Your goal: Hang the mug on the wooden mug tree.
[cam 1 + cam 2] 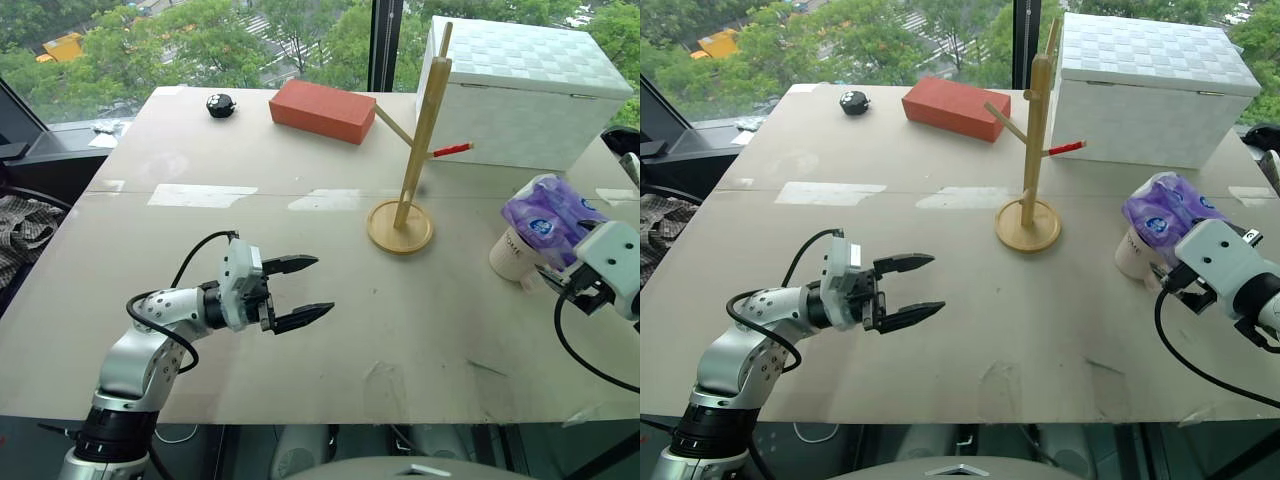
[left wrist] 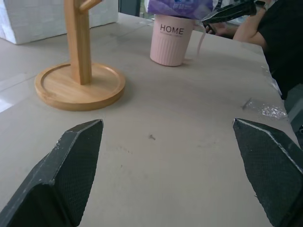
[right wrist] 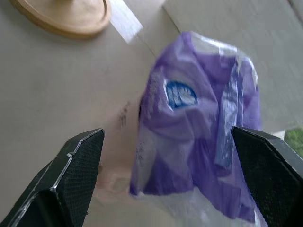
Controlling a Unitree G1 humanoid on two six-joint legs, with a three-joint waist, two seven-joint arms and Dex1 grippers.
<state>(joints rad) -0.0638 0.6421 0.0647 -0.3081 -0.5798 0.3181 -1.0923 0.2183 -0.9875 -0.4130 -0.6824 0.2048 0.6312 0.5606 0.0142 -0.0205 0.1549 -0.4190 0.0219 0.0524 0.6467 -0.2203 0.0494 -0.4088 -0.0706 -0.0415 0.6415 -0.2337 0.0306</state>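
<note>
The mug (image 1: 512, 255) stood upright on the table (image 1: 200, 300) at the robot's right, its mouth stuffed with a purple-and-white tissue packet (image 1: 552, 222) that hid the rim and the inside; the word HOME showed on the side turned toward the left arm, and the handle could not be made out. The right gripper (image 3: 168, 175) hovered just beside the packet at about its own height, its two black fingers (image 3: 71, 175) spread as wide apart as they showed and holding nothing; the mug lay straight ahead of that claw and a little below it, its long axis vertical, so the packet stood between the open fingers and the ceramic. The left gripper (image 1: 300, 292) hung well apart on the other side of the table, fingers also spread and empty, pointing across toward the mug tree (image 1: 415, 150); the right arm was plainly the nearer of the two. The tree stood on its round base between the two arms, a red-tipped peg slanting out toward the mug's side, a white box (image 1: 520, 90) and a red brick (image 1: 322, 110) behind it; the coming reach appeared to turn on gripping the packet to take it off the mug.
</note>
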